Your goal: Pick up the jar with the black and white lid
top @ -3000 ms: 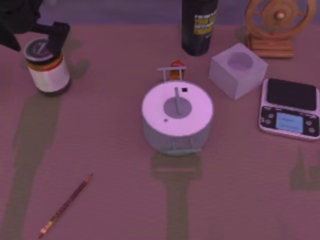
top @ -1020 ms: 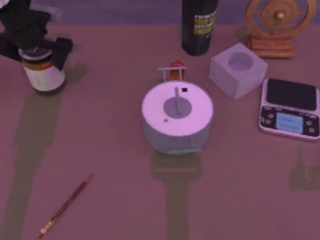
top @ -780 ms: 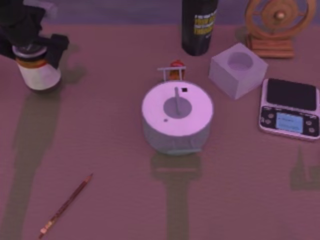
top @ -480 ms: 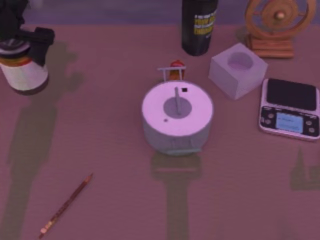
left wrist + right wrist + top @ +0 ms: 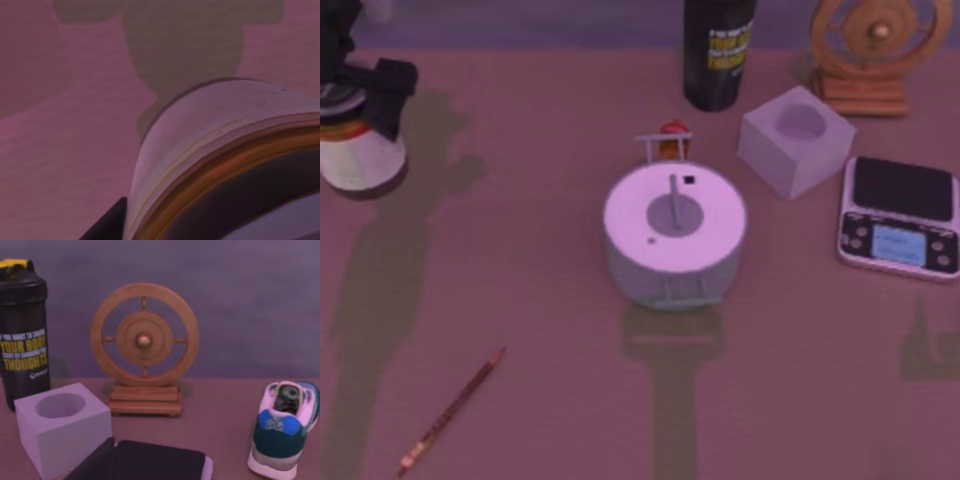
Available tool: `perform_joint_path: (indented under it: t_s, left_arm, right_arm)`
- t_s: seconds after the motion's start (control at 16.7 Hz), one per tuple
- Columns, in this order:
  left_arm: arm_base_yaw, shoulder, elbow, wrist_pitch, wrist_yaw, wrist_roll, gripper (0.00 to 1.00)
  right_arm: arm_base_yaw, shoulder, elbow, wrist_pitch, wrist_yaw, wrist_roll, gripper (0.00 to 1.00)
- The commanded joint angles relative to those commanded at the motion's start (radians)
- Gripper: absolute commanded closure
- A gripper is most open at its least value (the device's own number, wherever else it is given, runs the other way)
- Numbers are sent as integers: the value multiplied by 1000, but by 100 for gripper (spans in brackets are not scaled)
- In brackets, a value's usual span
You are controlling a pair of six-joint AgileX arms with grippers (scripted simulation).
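Note:
The jar with the black and white lid (image 5: 360, 158) hangs at the table's far left, with its white label and orange band showing below the gripper. My left gripper (image 5: 345, 92) is shut on its top from above and hides most of the lid. The jar's shadow lies apart from it on the table. Close up in the left wrist view, the jar (image 5: 210, 130) fills the lower right of the picture, with one dark finger (image 5: 107, 227) against its side. My right arm is out of the top view, parked at the right near the scale.
A round white pot (image 5: 675, 235) stands mid-table. A black bottle (image 5: 718, 50), a wooden wheel (image 5: 870, 45), a lilac hollow cube (image 5: 795, 140) and a scale (image 5: 900, 215) fill the back right. A pencil (image 5: 452, 410) lies front left. A shoe (image 5: 280, 427) stands beside the wheel.
My left gripper closed on the jar, then carried it up and to the left. The jar's shadow has spread and parted from it.

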Motion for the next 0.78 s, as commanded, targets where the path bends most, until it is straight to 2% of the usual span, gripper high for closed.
perform_joint_path:
  t_s: [0.24, 0.78]
  left_arm:
    - [-36, -7, -34, 28, -16, -67, 100]
    - [-263, -48, -248, 193, -92, -473, 100]
  right_arm:
    - [0, 0, 0, 0, 0, 0, 0]
    - [0, 0, 0, 0, 0, 0, 0]
